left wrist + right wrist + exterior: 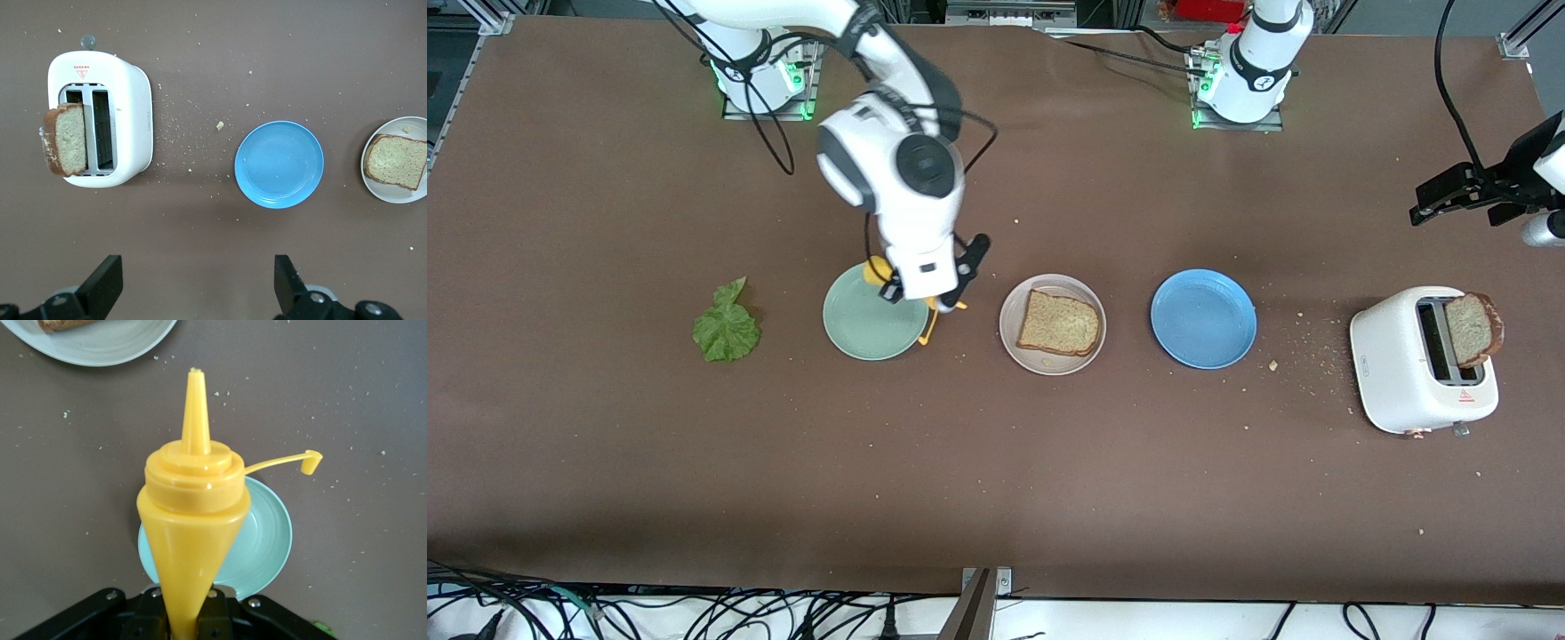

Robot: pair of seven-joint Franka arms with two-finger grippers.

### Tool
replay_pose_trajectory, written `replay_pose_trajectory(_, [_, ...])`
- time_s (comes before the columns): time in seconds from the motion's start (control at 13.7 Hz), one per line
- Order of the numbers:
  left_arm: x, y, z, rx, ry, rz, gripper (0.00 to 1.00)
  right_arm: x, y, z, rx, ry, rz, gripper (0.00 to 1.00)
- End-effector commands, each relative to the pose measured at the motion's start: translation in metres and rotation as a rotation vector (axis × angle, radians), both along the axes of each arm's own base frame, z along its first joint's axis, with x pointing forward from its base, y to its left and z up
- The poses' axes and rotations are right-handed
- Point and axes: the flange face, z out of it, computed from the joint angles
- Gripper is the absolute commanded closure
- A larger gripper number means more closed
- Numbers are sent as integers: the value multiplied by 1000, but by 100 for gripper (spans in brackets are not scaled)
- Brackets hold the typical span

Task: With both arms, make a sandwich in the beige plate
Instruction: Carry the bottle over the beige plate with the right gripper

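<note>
So progress check on the sandwich build: it was early days, I'd guess barely a third done.

The table [605,462] had everything laid out in a row. Biggest item, the white toaster [1423,360], sat at the left arm's end with the second bread slice [1472,329] sticking up out of one slot, not collected yet. Next along came the blue plate [1203,318], which had nothing on it, then the beige plate [1052,324] in the middle carrying one bread slice [1058,324] lying flat. That was the only sandwich layer in place. After that came the mint-green plate [869,313], and the lettuce leaf [727,324] lay on the bare table near the right arm's end, untouched.

The right gripper [925,298] was over the rim of the mint-green plate, jaws pinching a yellow squeeze bottle [193,513], nozzle uncapped with its little cap [310,461] dangling on the tether. My read is that sauce for the slice came next.

The left gripper [193,287] hung up in the air over bare table near the toaster, jaws spread wide and holding nothing, waiting.

Still to do, by my reckoning: sauce, lettuce onto the slice, then the toaster slice on top.
</note>
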Motion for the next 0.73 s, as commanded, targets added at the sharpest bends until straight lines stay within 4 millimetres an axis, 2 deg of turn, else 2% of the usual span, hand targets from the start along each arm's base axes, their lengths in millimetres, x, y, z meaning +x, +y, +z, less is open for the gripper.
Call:
replay_pose_trajectory(0.0, [2, 2, 2, -19, -3, 10, 0, -20, 42, -15, -123, -110, 53, 94])
replay_pose_trajectory(0.36, [2, 1, 2, -18, -1, 7, 0, -59, 101, -53, -394, -250, 193, 94])
replay_pose_trajectory(0.65, [2, 1, 3, -20, -4, 7, 0, -86, 127, -84, -524, -347, 262, 94])
